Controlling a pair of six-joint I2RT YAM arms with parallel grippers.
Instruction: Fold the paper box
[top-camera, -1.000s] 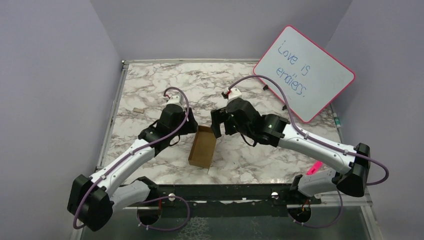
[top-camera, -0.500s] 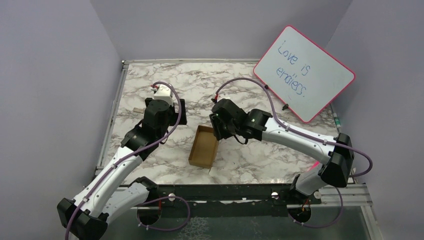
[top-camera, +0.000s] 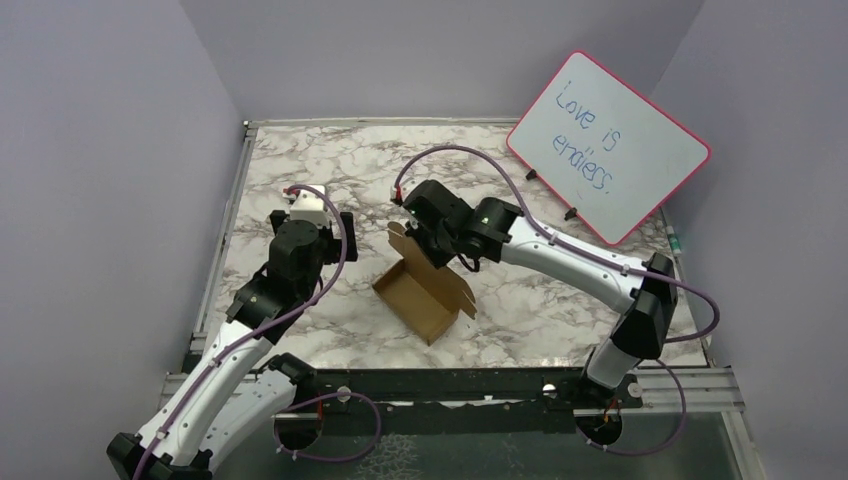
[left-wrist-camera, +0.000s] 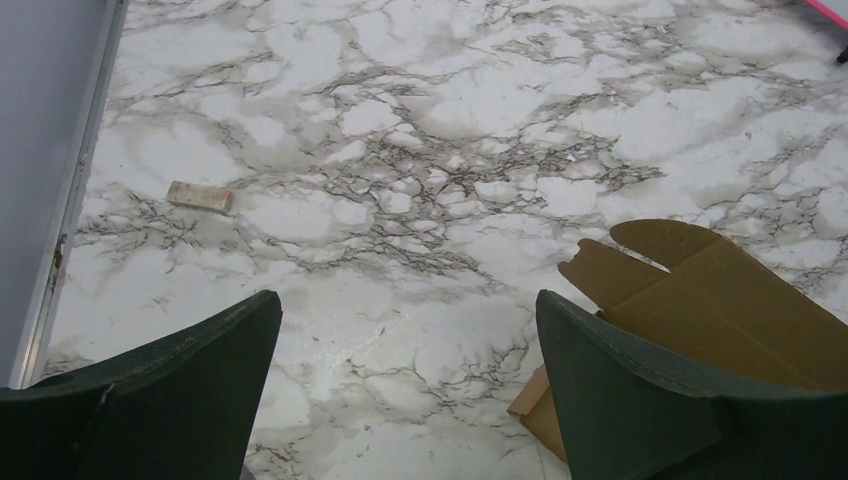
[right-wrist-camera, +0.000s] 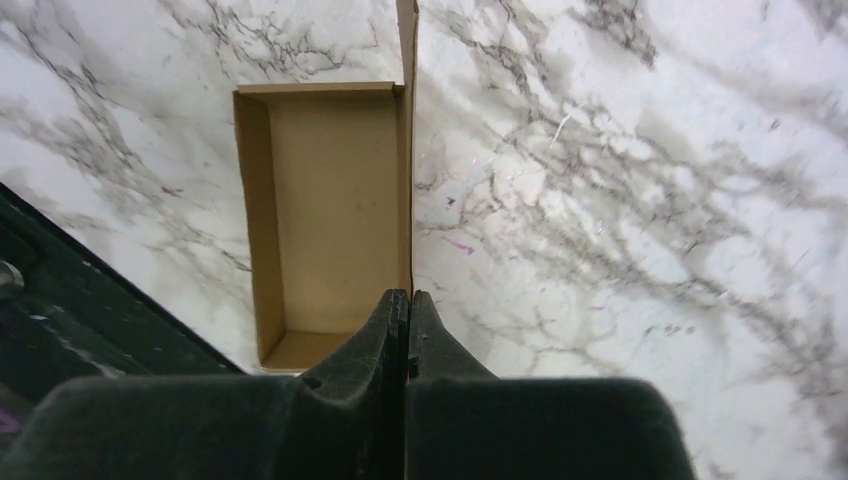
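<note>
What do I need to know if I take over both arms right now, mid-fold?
Left end effector: open, empty, above the table, left of the paper box.
Right end effector: shut on the box's tall upright panel, along one long side.
Box: mid-table, open side up.
Done: the walls are up and a tray is formed.
Left: the tall panel with its tabs is not folded over; probably close and tuck it.
Ignore the tan scrap at far left.
</note>
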